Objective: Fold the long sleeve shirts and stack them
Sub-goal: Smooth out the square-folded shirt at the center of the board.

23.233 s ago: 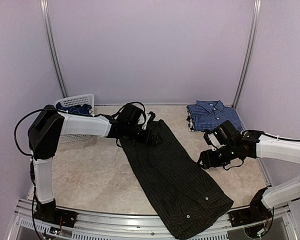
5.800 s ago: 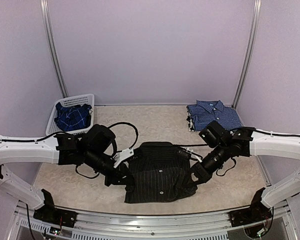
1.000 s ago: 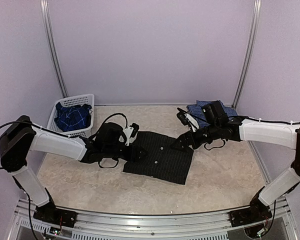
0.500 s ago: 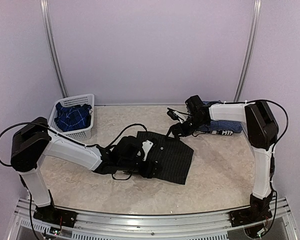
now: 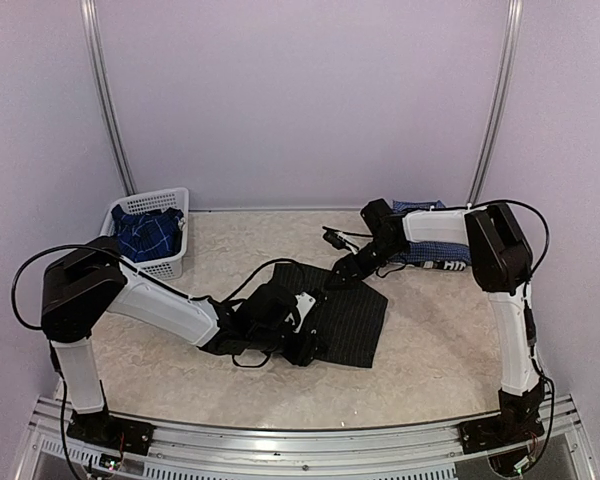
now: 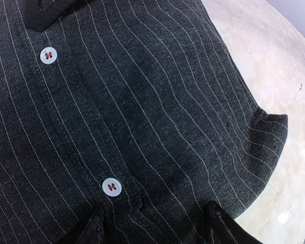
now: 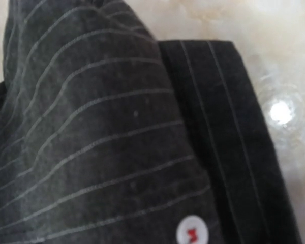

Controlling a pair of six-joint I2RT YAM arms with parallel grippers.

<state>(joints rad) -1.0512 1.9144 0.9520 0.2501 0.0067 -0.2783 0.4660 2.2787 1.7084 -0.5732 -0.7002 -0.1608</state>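
The black pinstriped shirt (image 5: 355, 315) lies folded into a flat rectangle mid-table. My left gripper (image 5: 305, 337) rests at its near-left edge. In the left wrist view (image 6: 157, 230) the jaws stand open over the button placket (image 6: 112, 185), with the cloth flat beneath them. My right gripper (image 5: 338, 277) is down on the shirt's far corner. Its wrist view shows a raised fold of pinstriped cloth (image 7: 107, 132) beside bare tabletop, but its fingers are hidden. The blue-and-white checked shirt (image 5: 425, 254) lies folded at the back right, mostly behind my right arm. The darker blue plaid shirt (image 5: 145, 232) sits in the basket.
The white lattice basket (image 5: 152, 200) stands at the back left against the wall. The marble-patterned tabletop (image 5: 450, 340) is bare to the right of the black shirt. Walls close in on three sides, and a metal rail runs along the near edge.
My left gripper slid right along the black shirt's near-left edge. My right gripper moved left and down onto the shirt's far corner as its arm folded back. The shirt stayed flat.
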